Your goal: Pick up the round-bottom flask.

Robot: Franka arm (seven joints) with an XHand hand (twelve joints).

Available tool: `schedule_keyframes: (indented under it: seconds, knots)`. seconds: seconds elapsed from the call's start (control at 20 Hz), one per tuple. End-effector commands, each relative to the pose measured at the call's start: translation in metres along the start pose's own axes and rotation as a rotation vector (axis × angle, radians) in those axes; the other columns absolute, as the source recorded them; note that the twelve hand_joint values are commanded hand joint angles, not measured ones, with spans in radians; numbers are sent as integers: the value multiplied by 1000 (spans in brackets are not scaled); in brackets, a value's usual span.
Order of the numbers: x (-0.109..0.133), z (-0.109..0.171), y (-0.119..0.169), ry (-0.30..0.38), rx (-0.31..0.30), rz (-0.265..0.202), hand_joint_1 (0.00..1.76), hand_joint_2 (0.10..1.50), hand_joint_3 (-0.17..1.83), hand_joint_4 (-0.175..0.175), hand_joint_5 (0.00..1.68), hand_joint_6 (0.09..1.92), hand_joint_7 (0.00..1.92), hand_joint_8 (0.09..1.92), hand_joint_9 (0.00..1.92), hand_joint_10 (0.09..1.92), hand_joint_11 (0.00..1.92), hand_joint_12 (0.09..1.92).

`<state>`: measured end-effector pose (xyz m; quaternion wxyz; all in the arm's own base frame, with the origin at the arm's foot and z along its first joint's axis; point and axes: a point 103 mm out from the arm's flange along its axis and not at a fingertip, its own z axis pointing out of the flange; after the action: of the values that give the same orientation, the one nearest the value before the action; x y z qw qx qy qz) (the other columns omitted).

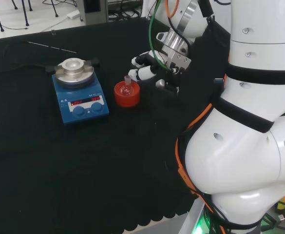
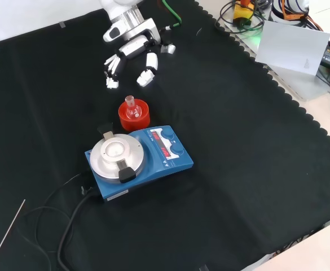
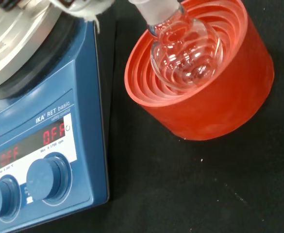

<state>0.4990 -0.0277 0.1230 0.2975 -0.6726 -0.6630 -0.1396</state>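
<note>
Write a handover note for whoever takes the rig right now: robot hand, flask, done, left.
Robot hand: open, fingers relaxed, holding nothing, above the cloth just beyond the stand in the front view.
Round-bottom flask: clear, seated in the red ribbed stand, neck up, untouched.
Blue hotplate: beside the stand, apart from it.
Done: the approach only.
Left: lower onto the flask, close round it, likely at the neck, and lift it out.

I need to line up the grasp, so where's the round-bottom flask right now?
The round-bottom flask sits in the red ribbed stand, just above the blue hotplate in the front view, below the hand.
</note>
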Motion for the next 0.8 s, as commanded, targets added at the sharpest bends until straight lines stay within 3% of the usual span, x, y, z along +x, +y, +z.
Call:
schedule_keyframes:
  seconds: [0.05,0.8]
  knots:
    - [-1,11,5,57,-16,-1,769,640,663,-5,532,87,333,575,458,596,0,1355]
    - [-2,34,13,78,-43,-4,848,583,631,-5,528,87,343,573,480,595,25,1375]
